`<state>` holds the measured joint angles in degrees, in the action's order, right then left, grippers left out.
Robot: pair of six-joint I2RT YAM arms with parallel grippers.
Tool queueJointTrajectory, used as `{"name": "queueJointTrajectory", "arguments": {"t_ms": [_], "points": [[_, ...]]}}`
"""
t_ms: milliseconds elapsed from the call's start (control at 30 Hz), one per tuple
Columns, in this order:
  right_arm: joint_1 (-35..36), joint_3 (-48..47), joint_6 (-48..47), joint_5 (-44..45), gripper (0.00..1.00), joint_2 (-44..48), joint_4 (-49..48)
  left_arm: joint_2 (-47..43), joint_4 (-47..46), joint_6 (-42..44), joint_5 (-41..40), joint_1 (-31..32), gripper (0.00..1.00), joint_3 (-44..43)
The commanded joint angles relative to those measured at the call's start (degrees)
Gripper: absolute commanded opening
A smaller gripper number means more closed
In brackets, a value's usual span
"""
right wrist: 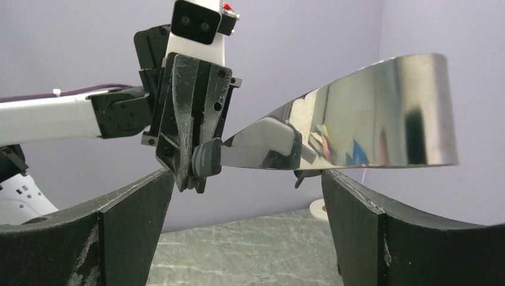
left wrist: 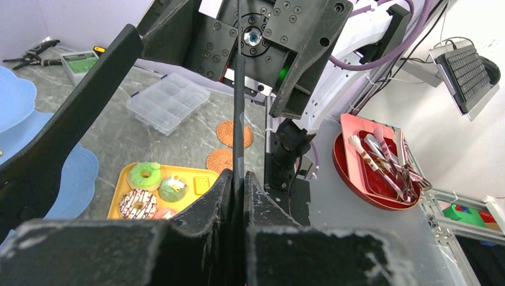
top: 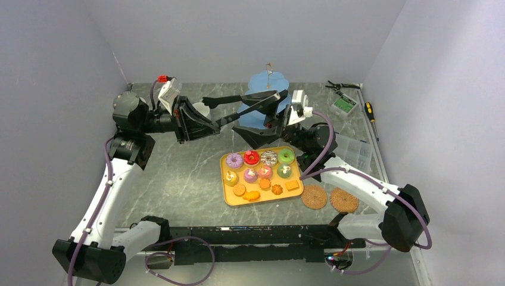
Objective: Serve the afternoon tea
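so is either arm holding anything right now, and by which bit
The left gripper is shut on the tongs, pinching one arm near its grey tip. The right gripper is open either side of them, holding nothing.

So my table [top: 178, 179] is a grey marbled slab. The yellow tray [top: 228, 192] sits flat near the middle. Just right of it are two round woven mats [top: 314, 196], side by side, the second [top: 344, 200] nearer the right edge. Behind those is a clear compartment box [top: 352, 150]. The back right corner has a small green-labelled box [top: 344, 105], black pliers [top: 340, 86] and a yellow-handled screwdriver [top: 370, 111] along the edge. The light-blue stand [top: 262, 83] stands at the back centre. Left of it there's something white, probably the white mug [top: 201, 109], but it's mostly hidden.
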<state>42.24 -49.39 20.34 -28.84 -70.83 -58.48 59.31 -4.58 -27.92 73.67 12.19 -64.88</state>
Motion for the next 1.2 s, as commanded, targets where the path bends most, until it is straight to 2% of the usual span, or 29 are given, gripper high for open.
{"name": "queueJointTrajectory", "arguments": {"t_ms": [0,300,400,933,1167], "points": [[2.0,-3.3,-0.6,1.7,1.00,-0.5,-3.8,-1.4,-4.9,-1.5,1.1,0.3,0.03,0.5],[2.1,-1.2,-0.2,11.2,1.00,-1.2,-2.5,-1.8,-4.6,0.2,1.3,0.3,0.03,0.0],[2.1,-1.9,-0.6,12.0,1.00,-1.7,-1.9,-1.8,-4.9,0.0,1.7,0.3,0.03,-0.1],[3.4,-6.1,-1.3,3.7,1.00,-3.5,-2.1,-1.5,-7.7,-1.8,2.6,0.5,0.03,0.5],[3.4,-6.3,0.4,0.8,0.96,-3.6,-3.8,-1.5,-4.0,1.9,1.8,0.5,0.03,0.1]]}}
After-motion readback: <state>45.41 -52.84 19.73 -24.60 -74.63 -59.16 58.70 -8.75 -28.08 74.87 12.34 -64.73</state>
